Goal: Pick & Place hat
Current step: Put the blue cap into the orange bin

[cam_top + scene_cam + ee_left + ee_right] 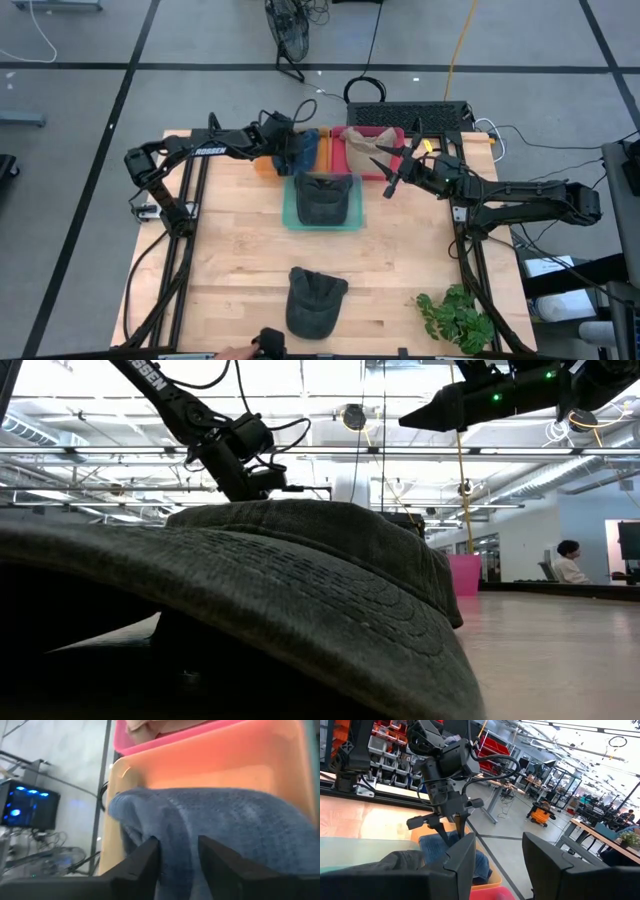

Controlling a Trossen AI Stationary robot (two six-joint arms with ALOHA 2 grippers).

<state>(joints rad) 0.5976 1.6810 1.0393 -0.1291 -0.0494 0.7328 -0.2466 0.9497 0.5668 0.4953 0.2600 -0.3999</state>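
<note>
While it hangs over the orange bin [268, 165]:
Left end effector [177, 855]: fingers parted astride the blue hat [240, 830].
Right end effector [393, 163]: open, empty.

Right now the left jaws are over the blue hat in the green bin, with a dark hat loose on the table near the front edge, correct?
Not quite. The blue hat lies in the orange bin, not the green one; the high view shows it. The green bin holds a dark hat. The rest stands: the left gripper is over the blue hat, and another dark hat lies loose near the front edge.
</note>
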